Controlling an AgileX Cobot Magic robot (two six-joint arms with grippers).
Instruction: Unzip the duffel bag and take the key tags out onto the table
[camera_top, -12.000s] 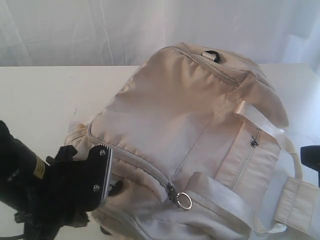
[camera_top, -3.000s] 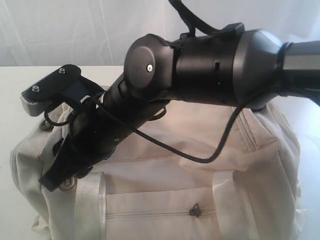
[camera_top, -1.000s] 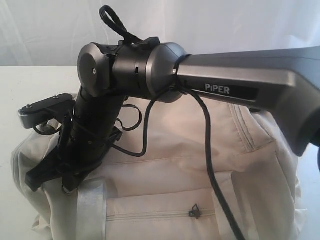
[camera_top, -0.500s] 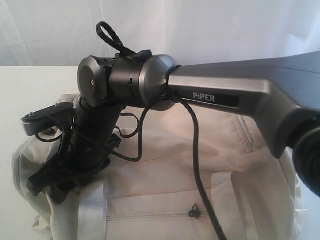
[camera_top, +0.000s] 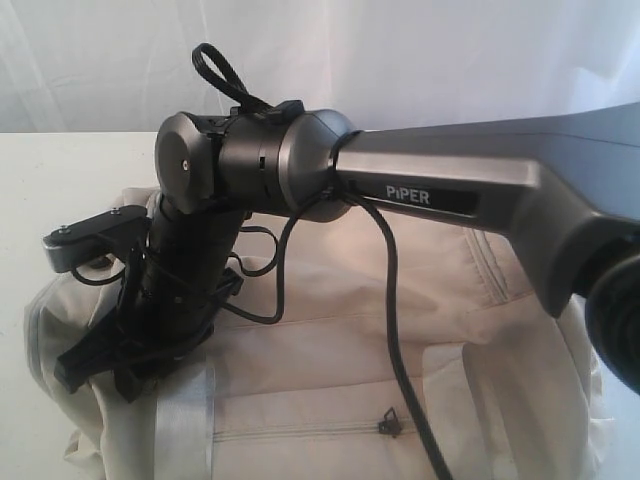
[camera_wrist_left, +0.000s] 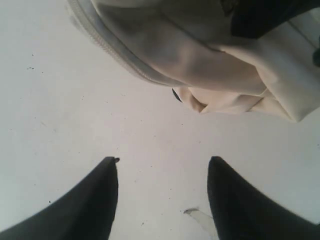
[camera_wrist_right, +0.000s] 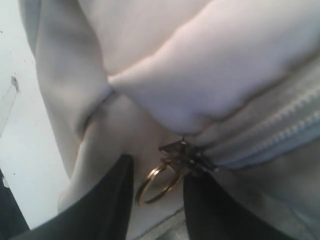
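Note:
The beige duffel bag (camera_top: 400, 350) fills the near half of the exterior view, on the white table (camera_top: 60, 180). My right arm reaches across it to its left end, where the right gripper (camera_top: 100, 372) points down at the bag's corner. In the right wrist view the right gripper (camera_wrist_right: 157, 169) is open, its dark fingers either side of a brass zipper ring (camera_wrist_right: 157, 186) hanging from the dark slider (camera_wrist_right: 187, 151) of a grey zipper (camera_wrist_right: 280, 132). My left gripper (camera_wrist_left: 162, 161) is open over bare table (camera_wrist_left: 75, 125), just short of the bag's end (camera_wrist_left: 200, 60). The key tags are hidden.
A front pocket zipper with a small dark pull (camera_top: 388, 425) runs across the bag's near side, beside a pale webbing strap (camera_top: 185, 420). The right arm's black cable (camera_top: 400, 350) droops over the bag. A scrap of clear tape (camera_wrist_left: 200, 216) lies on the table by my left fingers.
Over the last second the right arm held still over the bag's left end. The bag and left gripper stay put.

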